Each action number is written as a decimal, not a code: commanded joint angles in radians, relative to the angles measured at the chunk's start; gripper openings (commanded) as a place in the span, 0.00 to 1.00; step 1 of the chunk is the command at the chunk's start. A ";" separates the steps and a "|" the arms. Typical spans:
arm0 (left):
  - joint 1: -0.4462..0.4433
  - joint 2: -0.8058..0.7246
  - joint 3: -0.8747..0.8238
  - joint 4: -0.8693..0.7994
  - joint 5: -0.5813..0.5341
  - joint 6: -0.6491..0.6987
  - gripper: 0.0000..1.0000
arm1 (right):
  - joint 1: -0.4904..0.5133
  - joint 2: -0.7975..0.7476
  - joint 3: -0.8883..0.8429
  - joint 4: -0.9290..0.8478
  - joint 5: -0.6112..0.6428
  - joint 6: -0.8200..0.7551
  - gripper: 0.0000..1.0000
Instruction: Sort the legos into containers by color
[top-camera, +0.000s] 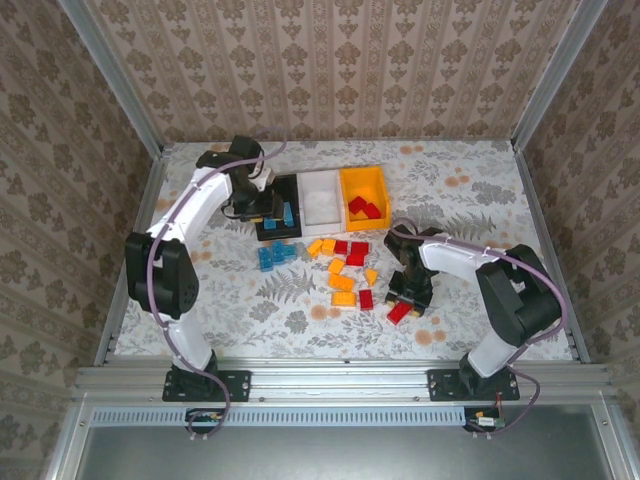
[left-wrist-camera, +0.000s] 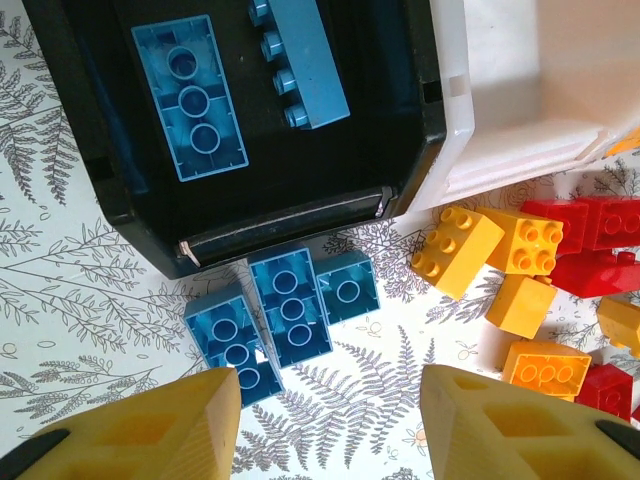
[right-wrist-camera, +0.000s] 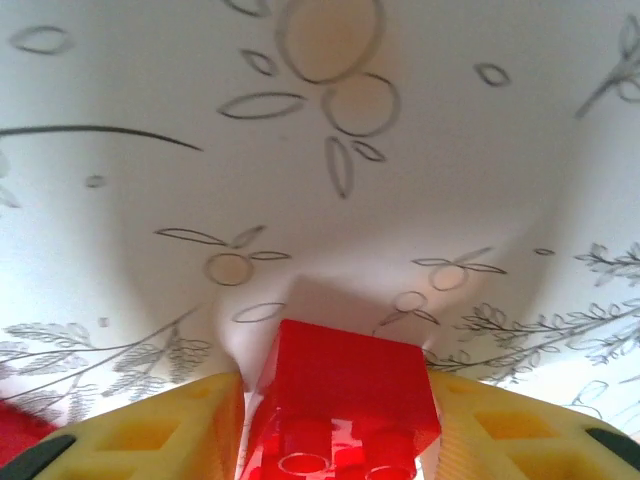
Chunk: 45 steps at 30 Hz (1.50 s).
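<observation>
Three joined bins stand at the back: a black bin holding blue bricks, a white bin, and an orange-yellow bin holding red bricks. My left gripper hangs open over the black bin's near edge, nothing between its fingers. Three blue bricks lie on the table just below that bin. My right gripper is closing on a red brick low over the table, with the same red brick seen at the near right.
Loose orange bricks and red bricks lie scattered mid-table, in front of the bins. Orange bricks and red ones sit to the right of the blue group. Walls enclose the floral table.
</observation>
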 joint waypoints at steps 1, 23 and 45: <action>0.010 -0.044 -0.016 -0.007 0.011 -0.012 0.51 | -0.003 0.007 0.068 -0.009 0.026 -0.030 0.46; 0.053 -0.245 -0.256 0.038 -0.004 -0.037 0.56 | 0.049 0.098 0.171 -0.143 0.025 -0.220 0.60; 0.053 -0.284 -0.305 0.052 0.011 -0.055 0.57 | 0.036 0.094 0.201 -0.114 0.062 -0.223 0.27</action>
